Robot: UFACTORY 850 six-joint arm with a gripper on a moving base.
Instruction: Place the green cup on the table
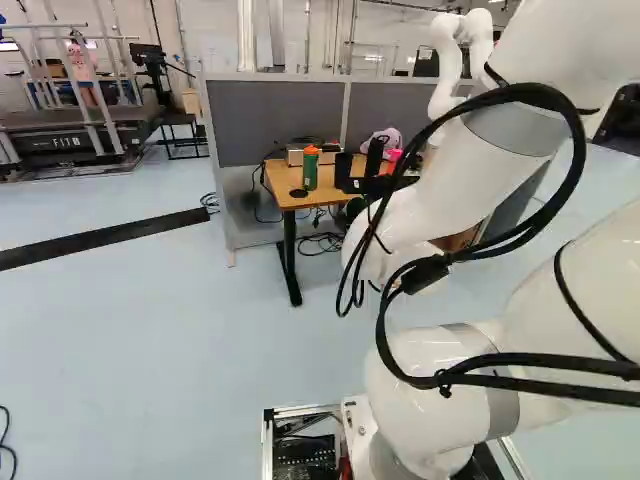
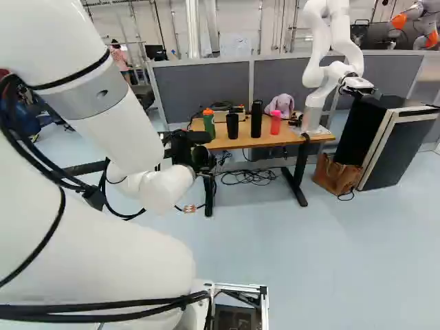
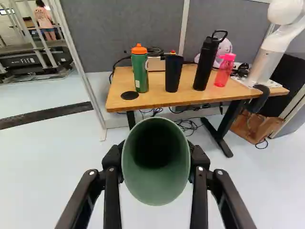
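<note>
There is one green cup and one black cup, two in all. Three bottles stand on one table, with one plush toy at the black cup's two o'clock and one brown bag at the table's four o'clock.

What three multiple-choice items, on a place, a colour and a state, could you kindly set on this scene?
1. What stands on the table between the green bottle and the tall black bottle?
A) A pink bottle
B) A black tumbler
C) A white bowl

2. What colour is the green bottle's lid?
A) Orange
B) Blue
C) White

3. What is the state of the gripper?
A) Open and empty
B) Shut on a pink bottle
C) Shut on the green cup

Answers:
1. B: the wrist view shows the tumbler between the two bottles.
2. A: the lid shows orange in all three views.
3. C: in the wrist view, a finger meets the cup on each side.
</note>
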